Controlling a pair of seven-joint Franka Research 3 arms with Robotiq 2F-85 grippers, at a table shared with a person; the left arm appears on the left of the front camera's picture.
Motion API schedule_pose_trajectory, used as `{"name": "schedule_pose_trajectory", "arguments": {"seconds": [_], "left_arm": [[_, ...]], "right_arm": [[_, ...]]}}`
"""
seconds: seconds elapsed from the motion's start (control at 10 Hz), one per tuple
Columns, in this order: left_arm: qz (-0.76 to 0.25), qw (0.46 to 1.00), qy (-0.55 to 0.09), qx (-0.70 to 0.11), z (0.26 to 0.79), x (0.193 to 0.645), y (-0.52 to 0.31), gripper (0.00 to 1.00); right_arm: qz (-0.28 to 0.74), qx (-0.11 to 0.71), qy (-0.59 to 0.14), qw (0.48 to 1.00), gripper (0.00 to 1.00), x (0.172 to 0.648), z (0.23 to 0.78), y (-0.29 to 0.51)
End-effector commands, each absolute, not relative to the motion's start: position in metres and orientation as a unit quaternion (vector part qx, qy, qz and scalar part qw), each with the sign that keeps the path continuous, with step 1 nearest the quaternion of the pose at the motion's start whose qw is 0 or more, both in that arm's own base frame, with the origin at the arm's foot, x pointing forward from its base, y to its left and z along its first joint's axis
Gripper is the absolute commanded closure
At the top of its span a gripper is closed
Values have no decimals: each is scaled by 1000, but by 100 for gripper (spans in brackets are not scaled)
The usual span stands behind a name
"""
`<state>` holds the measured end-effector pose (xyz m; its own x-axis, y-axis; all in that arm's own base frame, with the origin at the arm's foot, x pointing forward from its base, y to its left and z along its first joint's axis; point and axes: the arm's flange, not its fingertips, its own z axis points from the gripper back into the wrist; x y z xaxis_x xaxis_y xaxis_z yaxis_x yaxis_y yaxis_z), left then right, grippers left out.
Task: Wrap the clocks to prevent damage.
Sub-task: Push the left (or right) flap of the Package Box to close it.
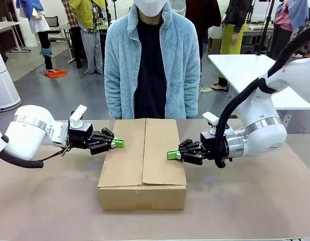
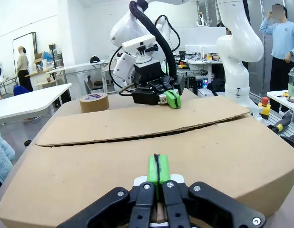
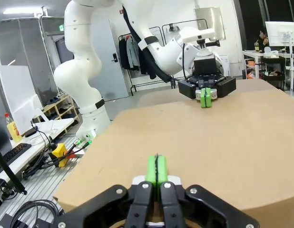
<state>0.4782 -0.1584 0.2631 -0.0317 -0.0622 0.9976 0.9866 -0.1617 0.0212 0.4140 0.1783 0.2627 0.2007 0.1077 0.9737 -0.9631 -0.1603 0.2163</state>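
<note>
Brown tabletop (image 1: 44, 201); a person (image 1: 151, 65) in pale blue fleece stands at its 12 o'clock edge. Cardboard box (image 1: 142, 165) at centre, both flaps down. Left hand (image 1: 118, 143) at the box's 9 o'clock edge, pads pressed together, gripping nothing. Right hand (image 1: 172, 154) at 3 o'clock, likewise closed and empty. Tape roll (image 2: 94, 102) on the tabletop past the box. No clocks in view.

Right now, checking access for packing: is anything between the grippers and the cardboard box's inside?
Yes: the cardboard box has its two top flaps lying closed, with the shut left gripper and right gripper over them.
</note>
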Motion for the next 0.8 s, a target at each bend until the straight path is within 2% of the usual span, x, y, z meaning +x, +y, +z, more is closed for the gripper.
{"name": "schedule_pose_trajectory", "arguments": {"seconds": [0.0,0.3,0.4,0.7], "left_arm": [[-560,470,-448,-515,262,478,-159,100],[-560,470,-448,-515,262,478,-159,100],[-560,470,-448,-515,262,478,-159,100],[-560,470,-448,-515,262,478,-159,100]], "right_arm": [[507,549,-372,551,99,419,239,183],[508,561,-359,547,99,421,234,170],[505,571,-376,526,99,415,261,178],[505,571,-376,526,99,415,261,178]]}}
